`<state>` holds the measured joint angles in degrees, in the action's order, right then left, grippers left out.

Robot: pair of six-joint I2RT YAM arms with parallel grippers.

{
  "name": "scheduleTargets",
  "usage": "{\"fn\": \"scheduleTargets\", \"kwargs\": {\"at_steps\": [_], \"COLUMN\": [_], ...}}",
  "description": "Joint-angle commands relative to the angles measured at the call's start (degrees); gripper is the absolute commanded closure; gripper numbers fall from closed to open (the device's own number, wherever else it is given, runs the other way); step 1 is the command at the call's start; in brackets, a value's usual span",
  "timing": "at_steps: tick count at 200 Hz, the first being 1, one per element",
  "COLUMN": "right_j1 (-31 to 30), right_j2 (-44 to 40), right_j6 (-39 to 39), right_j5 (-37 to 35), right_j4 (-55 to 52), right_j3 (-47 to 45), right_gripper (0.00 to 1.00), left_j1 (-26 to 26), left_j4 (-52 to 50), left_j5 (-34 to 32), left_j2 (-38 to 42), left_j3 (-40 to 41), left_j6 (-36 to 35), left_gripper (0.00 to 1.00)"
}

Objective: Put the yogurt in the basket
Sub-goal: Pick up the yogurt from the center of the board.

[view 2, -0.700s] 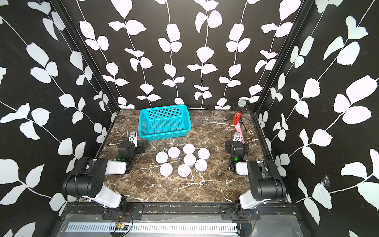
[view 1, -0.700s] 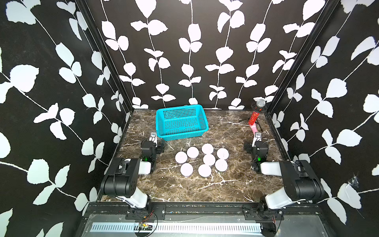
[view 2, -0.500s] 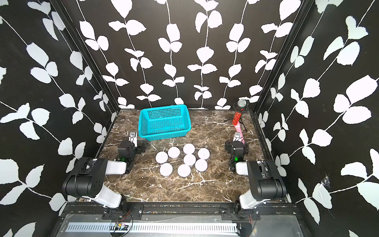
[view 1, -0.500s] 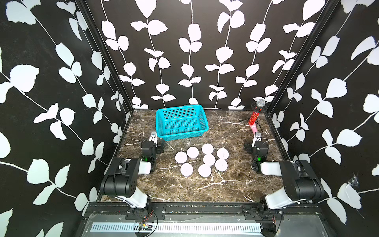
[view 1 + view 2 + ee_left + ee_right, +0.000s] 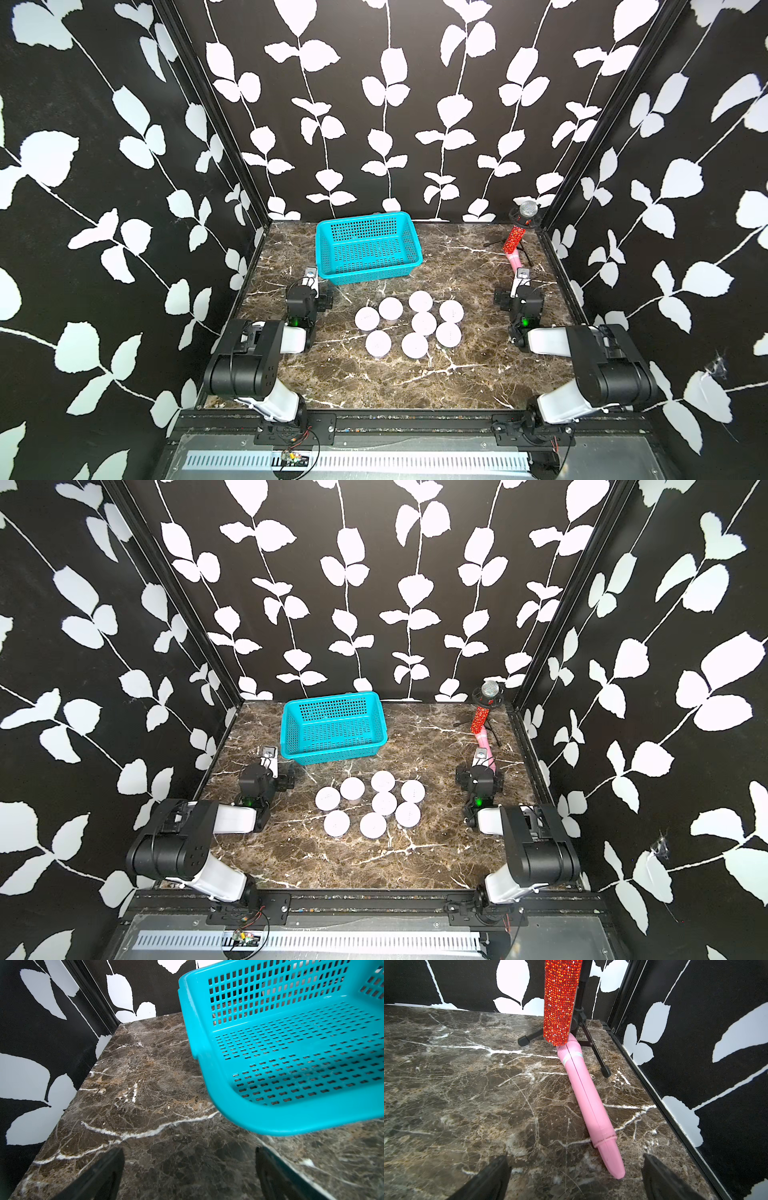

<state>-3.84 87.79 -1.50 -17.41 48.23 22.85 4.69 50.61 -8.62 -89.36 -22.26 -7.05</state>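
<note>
Yogurt cups (image 5: 424, 323), eight of them with white lids, stand close together on the marble table (image 5: 374, 386), in the middle between the two arms. All are outside the turquoise basket (image 5: 370, 271), which stands behind them near the back wall, apart from the cups. The left gripper (image 5: 189, 1150) has its jaws spread wide and holds nothing; it sits low, just beside a front corner of the basket. The right gripper (image 5: 575, 1157) is spread wide too and grasps nothing. A pink stick (image 5: 589, 1103) lies on the table with its end between those fingers. Behind it a red glittering strip (image 5: 560, 1001) hangs at a small black tripod (image 5: 593, 1051).
</note>
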Motion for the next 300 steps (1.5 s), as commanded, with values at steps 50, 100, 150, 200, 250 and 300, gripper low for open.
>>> {"fn": "scheduleTargets", "kwargs": {"at_steps": [50, 100, 150, 200, 250, 300], "right_j1": [0.23, 0.29, 0.23, 0.24, -1.06, -4.07], "right_j2": [-5.33, -11.95, -19.36, -25.86, -29.03, -29.69], "right_j6": [-1.13, -3.75, -8.85, -12.15, -15.03, -14.01], "right_j5": [-2.47, -6.54, -0.23, 11.16, 16.62, 16.18], "right_j4": [-5.76, -21.46, -39.04, -47.01, -55.28, -58.56], "right_j3": [0.89, 4.53, 10.35, 11.15, 13.21, 13.79], "right_gripper": [0.01, 0.0, 0.01, 0.01, 0.0, 0.0], "left_j1": [-0.24, -0.24, -0.25, -0.29, 0.26, 11.47], "left_j4": [-0.46, -10.95, -38.32, -53.38, -66.52, -77.46], "left_j5": [1.66, -8.08, -11.32, -2.62, 12.92, 12.33], "left_j2": [3.43, 13.81, 25.2, 31.61, 32.68, 33.23], "left_j3": [0.19, 0.53, -7.22, -12.04, -17.09, -22.48], "left_j6": [-0.16, 4.27, 14.65, 24.12, 30.63, 29.73], "left_gripper": [0.01, 0.02, 0.01, 0.01, 0.01, 0.02]}}
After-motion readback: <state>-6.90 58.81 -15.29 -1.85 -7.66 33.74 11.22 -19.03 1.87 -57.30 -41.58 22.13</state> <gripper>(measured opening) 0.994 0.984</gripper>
